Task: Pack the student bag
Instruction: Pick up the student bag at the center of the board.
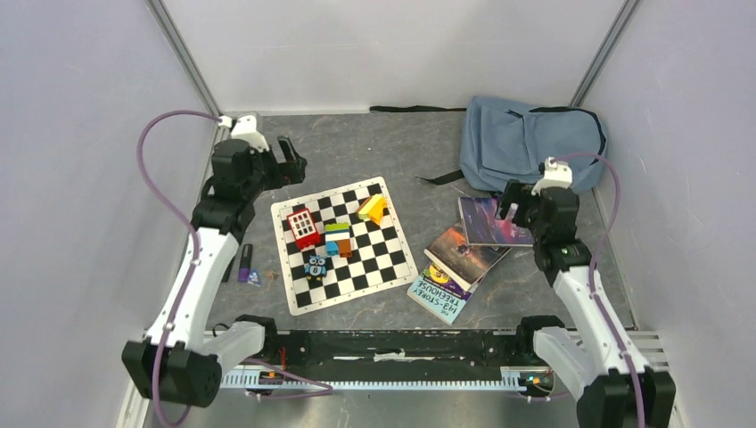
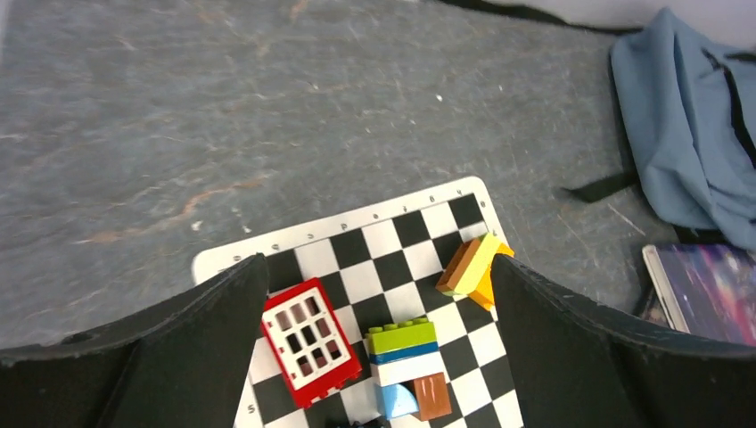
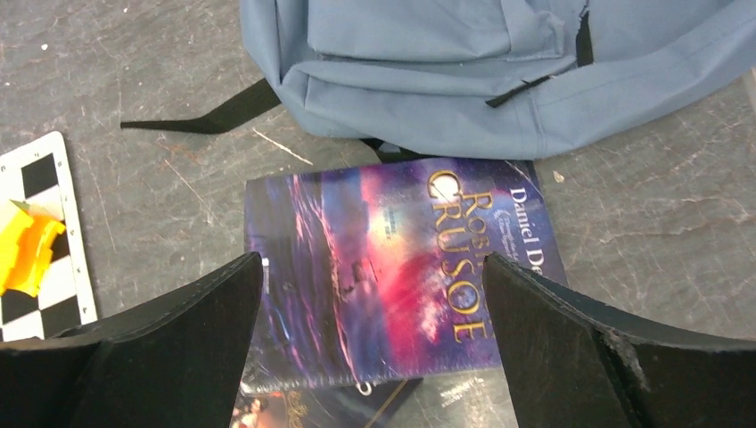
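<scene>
Student bag [image 1: 532, 143] – what's it like, and where does it lie?
– Soft grey-blue cloth with black zips and a black strap, slumped flat in the far right corner of the grey marbled desk [image 1: 374, 147].
– And the right gripper [image 3: 370, 263]?
– Fingers apart, holding nothing, over a glossy purple book [image 3: 401, 294]. The bag lies just beyond it.
– The left gripper [image 2: 379, 267]?
– Spread wide too, and empty, above a flat checkered board [image 2: 392, 236] carrying blocky plastic bricks [image 2: 403, 343]. The bag is well off to its right.
</scene>
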Tool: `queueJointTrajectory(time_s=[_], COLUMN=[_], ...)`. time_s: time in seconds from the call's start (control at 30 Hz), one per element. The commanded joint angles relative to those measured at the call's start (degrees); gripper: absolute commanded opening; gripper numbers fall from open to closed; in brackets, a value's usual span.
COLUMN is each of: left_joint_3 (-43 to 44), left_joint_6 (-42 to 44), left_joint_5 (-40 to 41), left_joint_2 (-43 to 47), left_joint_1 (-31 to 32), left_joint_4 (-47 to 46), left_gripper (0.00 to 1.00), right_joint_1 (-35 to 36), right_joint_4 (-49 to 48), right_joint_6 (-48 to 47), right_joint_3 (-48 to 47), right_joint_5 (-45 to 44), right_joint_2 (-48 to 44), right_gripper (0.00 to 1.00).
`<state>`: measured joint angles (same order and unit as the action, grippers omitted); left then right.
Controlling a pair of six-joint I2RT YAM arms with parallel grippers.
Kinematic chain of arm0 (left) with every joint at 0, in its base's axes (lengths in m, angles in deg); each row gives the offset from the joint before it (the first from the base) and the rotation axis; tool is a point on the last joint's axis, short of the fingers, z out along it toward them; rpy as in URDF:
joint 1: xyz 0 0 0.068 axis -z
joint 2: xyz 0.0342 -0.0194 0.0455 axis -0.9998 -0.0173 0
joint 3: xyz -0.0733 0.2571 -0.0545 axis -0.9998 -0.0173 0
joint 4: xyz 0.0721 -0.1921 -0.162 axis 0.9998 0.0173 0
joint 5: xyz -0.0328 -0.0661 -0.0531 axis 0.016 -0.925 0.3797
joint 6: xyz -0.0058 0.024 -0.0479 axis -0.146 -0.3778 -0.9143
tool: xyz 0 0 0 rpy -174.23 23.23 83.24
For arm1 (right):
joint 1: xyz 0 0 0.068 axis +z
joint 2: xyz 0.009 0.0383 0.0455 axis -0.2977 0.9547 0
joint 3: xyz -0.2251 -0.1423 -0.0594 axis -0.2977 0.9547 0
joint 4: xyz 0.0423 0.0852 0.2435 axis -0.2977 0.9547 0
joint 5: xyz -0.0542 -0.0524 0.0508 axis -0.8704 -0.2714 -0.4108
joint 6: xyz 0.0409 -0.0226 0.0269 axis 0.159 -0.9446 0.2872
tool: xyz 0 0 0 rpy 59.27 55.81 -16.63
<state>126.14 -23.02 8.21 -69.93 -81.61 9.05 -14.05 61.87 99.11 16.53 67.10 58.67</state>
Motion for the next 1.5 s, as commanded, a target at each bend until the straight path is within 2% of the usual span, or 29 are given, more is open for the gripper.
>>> queueJointTrajectory(time_s=[0.0,0.17,0.23,0.4,0.53,0.63,1.03,1.27,1.4,1.47], left_joint_3=[1.45,-1.61,-2.93,-3.31,-3.12,-3.29,-2.94,-3.03,-3.03,-3.1], left_joint_6=[-1.98,-2.93,-3.34,-3.73,-2.9,-3.28,-4.14,-4.16,-4.23,-4.11], left_joint_5=[-10.5,-11.13,-11.0,-11.67,-10.95,-11.22,-13.59,-13.58,-13.59,-13.52], left_joint_2=[-4.73,-2.7,-1.67,-1.51,-1.24,-1.72,-3.44,-3.91,-4.35,-4.52], left_joint_1=[-0.02,-0.02,-0.02,-0.1,-0.1,-0.08,-0.1,-0.1,-0.1,-0.1], left_joint_4=[-4.4,-5.8,-6.53,-5.71,-4.76,-4.75,-4.22,-4.22,-4.21,-4.31], left_gripper=[1.0,1.0,1.0,1.0,1.0,1.0,1.0,1.0,1.0,1.0], right_joint_1=[0.15,-2.5,-7.19,-21.55,-27.12,-28.77,-29.2,-29.04,-28.85,-28.85], right_joint_4=[-1.44,-5.2,-7.68,-16.52,-22.09,-24.73,-28.82,-36.72,-39.15,-40.3], right_joint_6=[3.62,9.04,12.13,19.2,18.51,18.09,22.3,28.75,28.45,27.31], right_joint_3=[-8.71,-11.25,-10.46,-6.01,-5.39,-5.49,-10.08,-11.81,-14.58,-16.0], right_joint_5=[0.29,-4.11,-4.68,4.22,11.88,14.68,14.3,14.62,15.18,15.91], right_joint_2=[8.17,16.76,19.03,23.91,28.97,31.9,45.56,52.26,56.02,57.21], right_gripper=[0.98,0.98,0.98,0.98,0.98,0.98,0.98,0.93,0.91,0.87])
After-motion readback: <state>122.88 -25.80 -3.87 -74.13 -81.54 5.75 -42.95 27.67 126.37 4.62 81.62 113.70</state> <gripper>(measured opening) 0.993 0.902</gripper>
